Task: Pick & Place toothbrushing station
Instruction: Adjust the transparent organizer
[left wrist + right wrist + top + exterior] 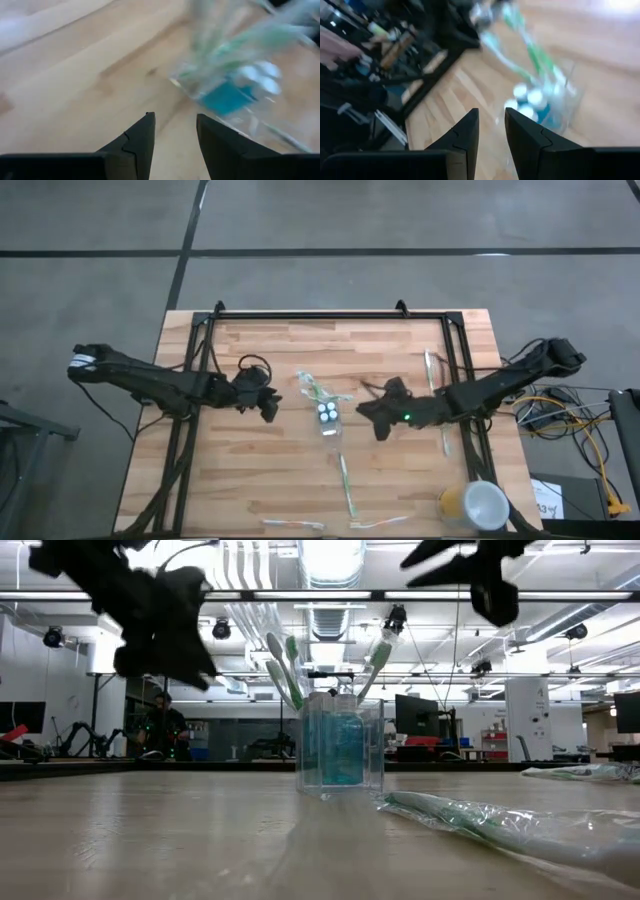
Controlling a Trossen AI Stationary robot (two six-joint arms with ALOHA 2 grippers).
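You see the clear plastic cup [328, 418] standing upright near the middle of the wooden tabletop [250, 480], between the two arms. Inside it are four small tubes with white round caps [327, 412], and some toothbrushes [285, 668] lean out of its top, their pale green and white heads fanning to both sides in the low view.

Your left gripper [268, 402] hangs above the tabletop just beside the cup, on its left, and does not touch it. Its jaws stand apart with a clear gap and hold nothing; in the left wrist view the cup [235, 90] lies ahead of the fingers [137, 145].

Your right gripper [380, 420] is on the other side of the cup, near it but also apart from it. Its jaws are narrow, with only a small gap, and they are empty. In the right wrist view the cup with the white caps [540, 102] is in front of them.

More toothbrushes lie loose on the tabletop: one [345, 483] below the cup, two [292, 525] near the front edge, and one [430, 370] close to the right arm. In the low view a toothbrush in clear wrapping [480, 823] lies flat in front of the cup, to its right. A yellow cup with a white top [475, 505] lies at the front right corner.
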